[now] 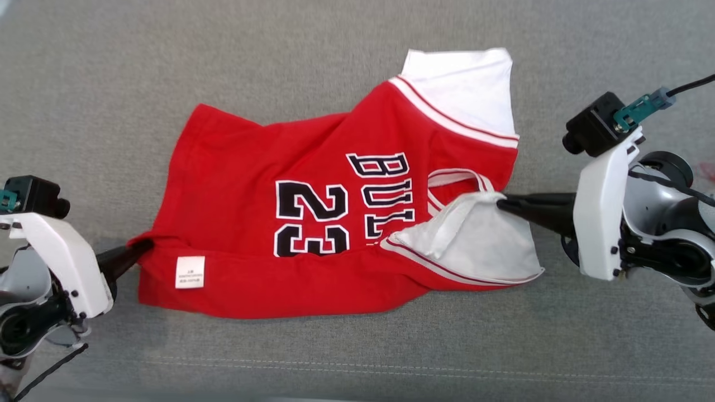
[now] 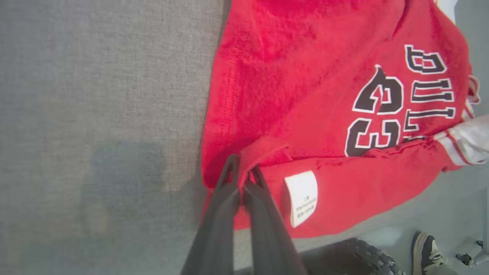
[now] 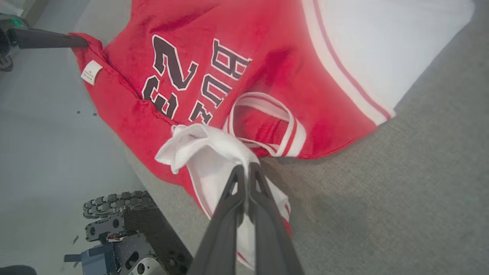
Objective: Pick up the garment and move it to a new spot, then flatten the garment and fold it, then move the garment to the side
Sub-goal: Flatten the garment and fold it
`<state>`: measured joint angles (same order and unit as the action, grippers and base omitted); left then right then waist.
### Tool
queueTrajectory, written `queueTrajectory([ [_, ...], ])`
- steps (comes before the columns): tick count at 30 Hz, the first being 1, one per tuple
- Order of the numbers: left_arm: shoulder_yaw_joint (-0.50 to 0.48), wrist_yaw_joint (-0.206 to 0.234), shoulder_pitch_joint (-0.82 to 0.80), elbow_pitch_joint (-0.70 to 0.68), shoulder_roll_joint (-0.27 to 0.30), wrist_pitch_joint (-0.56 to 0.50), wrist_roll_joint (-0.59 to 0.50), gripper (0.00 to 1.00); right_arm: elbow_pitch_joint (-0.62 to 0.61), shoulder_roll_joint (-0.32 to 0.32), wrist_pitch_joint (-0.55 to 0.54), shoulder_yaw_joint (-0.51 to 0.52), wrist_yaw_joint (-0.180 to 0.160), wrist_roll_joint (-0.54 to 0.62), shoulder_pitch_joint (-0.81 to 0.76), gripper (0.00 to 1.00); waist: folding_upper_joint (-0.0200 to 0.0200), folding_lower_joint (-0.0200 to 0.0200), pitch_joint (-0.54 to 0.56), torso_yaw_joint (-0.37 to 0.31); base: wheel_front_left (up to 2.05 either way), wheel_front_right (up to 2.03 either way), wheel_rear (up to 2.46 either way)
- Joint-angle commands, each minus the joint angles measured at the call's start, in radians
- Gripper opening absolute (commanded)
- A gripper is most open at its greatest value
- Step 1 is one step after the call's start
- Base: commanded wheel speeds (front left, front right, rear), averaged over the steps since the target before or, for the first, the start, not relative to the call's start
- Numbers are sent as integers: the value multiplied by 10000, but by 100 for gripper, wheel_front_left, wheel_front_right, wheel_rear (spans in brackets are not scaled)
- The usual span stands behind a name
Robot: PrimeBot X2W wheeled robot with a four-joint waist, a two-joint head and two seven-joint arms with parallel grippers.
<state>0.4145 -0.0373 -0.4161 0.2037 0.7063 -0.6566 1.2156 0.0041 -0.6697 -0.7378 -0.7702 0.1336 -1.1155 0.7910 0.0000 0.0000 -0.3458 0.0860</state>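
Jersey (image 1: 335, 223) stretches left-right, neck end pointing right.

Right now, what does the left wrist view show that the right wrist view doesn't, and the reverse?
The left wrist view adds a person's dark shoe on the floor. The right wrist view adds the right gripper, shut on the jersey's white fabric sleeve. Both share the red basketball jersey numbered 23, its white care label, the left gripper pinching the red hem, and the grey fabric surface.
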Motion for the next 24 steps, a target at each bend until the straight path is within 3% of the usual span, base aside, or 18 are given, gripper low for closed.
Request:
queueTrajectory([
  [1, -565, -143, -570, 248, 356, 415, -272, 0, 29, 23, 353, 230, -29, 445, -129, 0, 0, 0, -305, -66, 0, 0, 0],
  [4, -706, -243, -886, 826, 12, 947, -310, 0, 284, 366, 781, 424, -29, 754, -189, 0, 0, 0, -186, -81, 0, 0, 0],
  [8, -742, -276, -1086, 1288, -150, 903, -152, 0, 506, 532, 1097, 522, -29, 999, -214, 0, 0, 0, -124, -91, 0, 0, 0],
  [11, -734, -311, -1269, 1523, -182, 693, -20, 0, 682, 635, 1307, 513, -29, 1169, -228, 0, 0, 0, -83, -96, 0, 0, 0],
  [18, -1385, -256, -1430, 1347, -182, -247, 1428, 0, 977, 718, 1574, 465, -29, 1196, -259, 0, 0, 0, 114, -65, 0, 0, 0],
  [21, -2116, -304, -1527, 996, -236, -34, 2166, 0, 1084, 747, 1673, 416, -29, 1159, -318, 0, 0, 0, 268, -45, 0, 0, 0],
  [24, -3259, -501, -1911, 728, -661, 1022, 2926, 0, 1194, 783, 1825, 365, -29, 1131, -390, 0, 0, 0, 462, -13, 0, 0, 0],
])
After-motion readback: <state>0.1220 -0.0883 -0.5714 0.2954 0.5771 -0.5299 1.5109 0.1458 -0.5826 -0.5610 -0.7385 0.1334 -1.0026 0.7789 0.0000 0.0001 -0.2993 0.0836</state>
